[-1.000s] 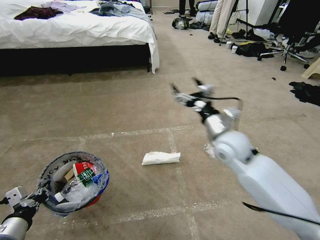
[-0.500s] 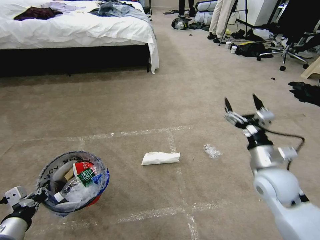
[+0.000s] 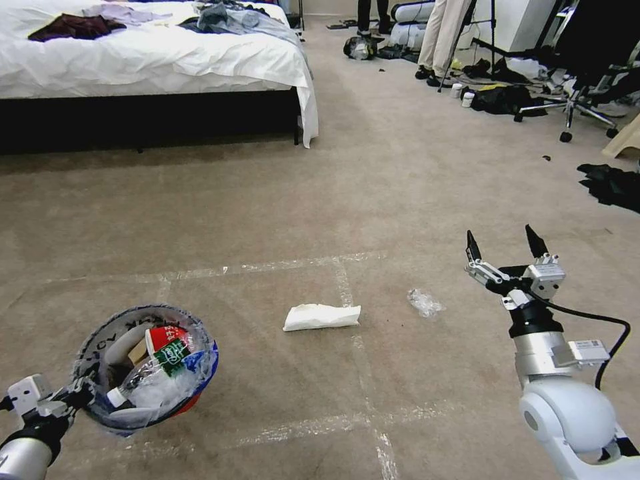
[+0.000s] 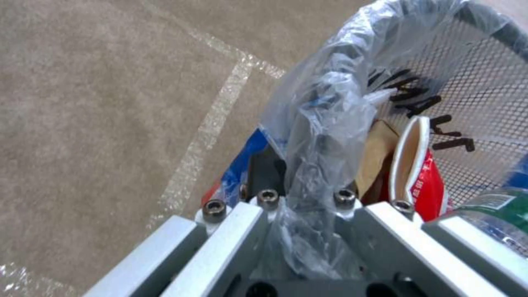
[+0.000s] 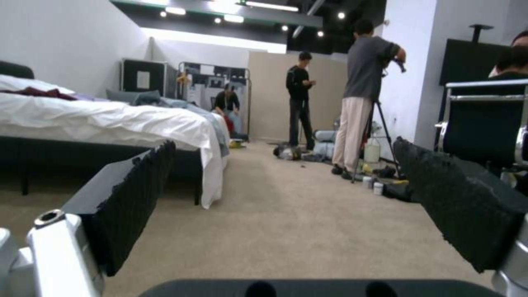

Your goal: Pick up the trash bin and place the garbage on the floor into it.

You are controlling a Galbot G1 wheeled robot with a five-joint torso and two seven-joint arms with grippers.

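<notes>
The trash bin (image 3: 148, 365), red with a clear lettered bag, hangs just above the floor (image 3: 267, 213) at the lower left. It holds a red cup, a bottle and brown paper. My left gripper (image 3: 75, 393) is shut on its near rim; the left wrist view shows the bag and bin rim (image 4: 324, 123) pinched in the left gripper (image 4: 308, 185). Garbage lies on the carpet: a flat white piece (image 3: 322, 316) in the middle and a clear wrap (image 3: 424, 302) to its right. My right gripper (image 3: 505, 248) is open, raised right of the wrap, its black fingers (image 5: 132, 194) spread wide.
A white bed (image 3: 153, 60) with clothes fills the far left. Dark clothes (image 3: 613, 183) lie at the right edge, and an office chair (image 3: 587, 100) and bags stand at the far right. Shiny tape lines (image 3: 343, 280) cross the carpet.
My right arm has swung from the middle to the right and drawn back lower, its gripper staying open. The bin still hangs in the left gripper.
</notes>
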